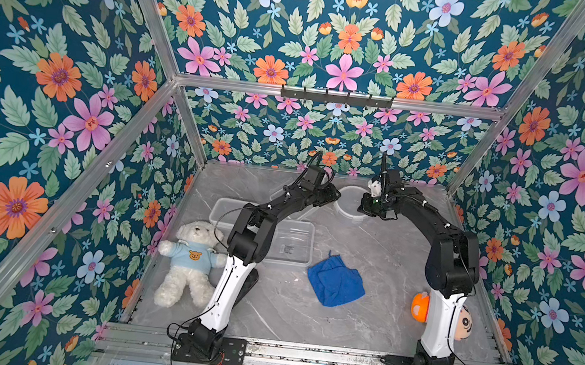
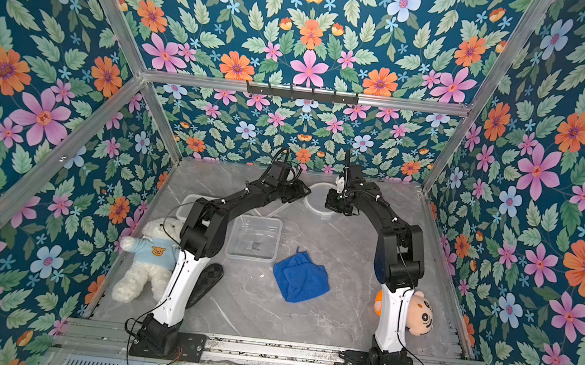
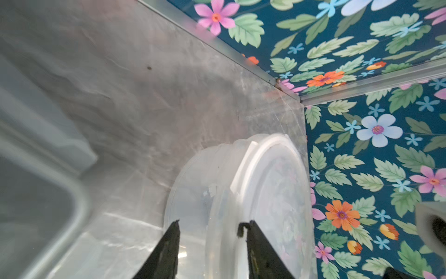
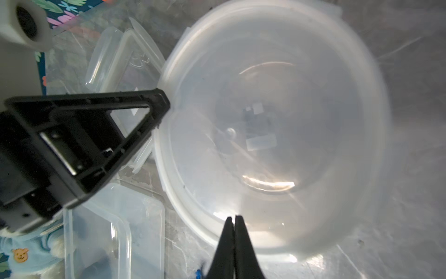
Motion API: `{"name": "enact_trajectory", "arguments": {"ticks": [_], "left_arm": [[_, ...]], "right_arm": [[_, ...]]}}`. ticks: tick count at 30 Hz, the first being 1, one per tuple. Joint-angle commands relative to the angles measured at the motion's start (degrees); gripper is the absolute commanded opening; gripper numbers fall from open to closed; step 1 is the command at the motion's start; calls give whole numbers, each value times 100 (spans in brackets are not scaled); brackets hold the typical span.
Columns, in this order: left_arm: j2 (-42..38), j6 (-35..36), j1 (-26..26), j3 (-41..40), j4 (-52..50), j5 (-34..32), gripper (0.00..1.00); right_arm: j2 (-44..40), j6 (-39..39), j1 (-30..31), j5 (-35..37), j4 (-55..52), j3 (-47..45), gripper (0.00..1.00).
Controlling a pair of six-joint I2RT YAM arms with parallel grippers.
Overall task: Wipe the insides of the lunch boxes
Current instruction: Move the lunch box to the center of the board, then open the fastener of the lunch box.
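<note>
Found right gripper [image 4: 233,217] nearest the lens, jaws pressed shut on nothing above the round lunch box [image 1: 348,203], seated mouth-up at upper centre of both top views, round with no long axis, and left gripper [image 3: 210,223] half open astride its rim, contact unclear.

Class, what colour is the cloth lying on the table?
Blue; the cloth shows best in a top view.
</note>
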Motion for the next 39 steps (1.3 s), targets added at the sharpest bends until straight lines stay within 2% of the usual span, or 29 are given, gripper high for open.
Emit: {"name": "enact_trajectory", "arguments": {"ticks": [1,5,8,11,16,19,21,28,34,39], "left_arm": [[351,-239,-86,576,39,285,48],[834,-524,-163,1270,267,578,50],[801,-638,-167,1206,490,769,51],[149,-489,-167,238,630,573,52],[-1273,-479,-174,-2098,1192,60,52],[-1699,-844,-230,-3088,1848,41,53],[-1734,-1102,-316,-3369,2256,67,56],[-1123,-1884,-518,-3245,3921,190,57],[-948,-1986,-557,-3225,4475,70,57],[-786,-1876,-551,-2934,4270,-34,59]], "right_arm": [[-131,-192,13,291,-248,89,0],[-104,-286,13,768,-516,287,0],[3,-380,14,1016,-647,439,0],[104,-443,15,1363,-753,572,0],[87,-504,-8,1633,-638,601,0],[188,-543,-29,1443,-664,774,0],[285,-536,-31,1423,-709,869,0],[314,-501,-31,1240,-555,660,0],[373,-477,-121,1107,-466,532,0],[404,-430,-166,986,-401,502,0]]}}
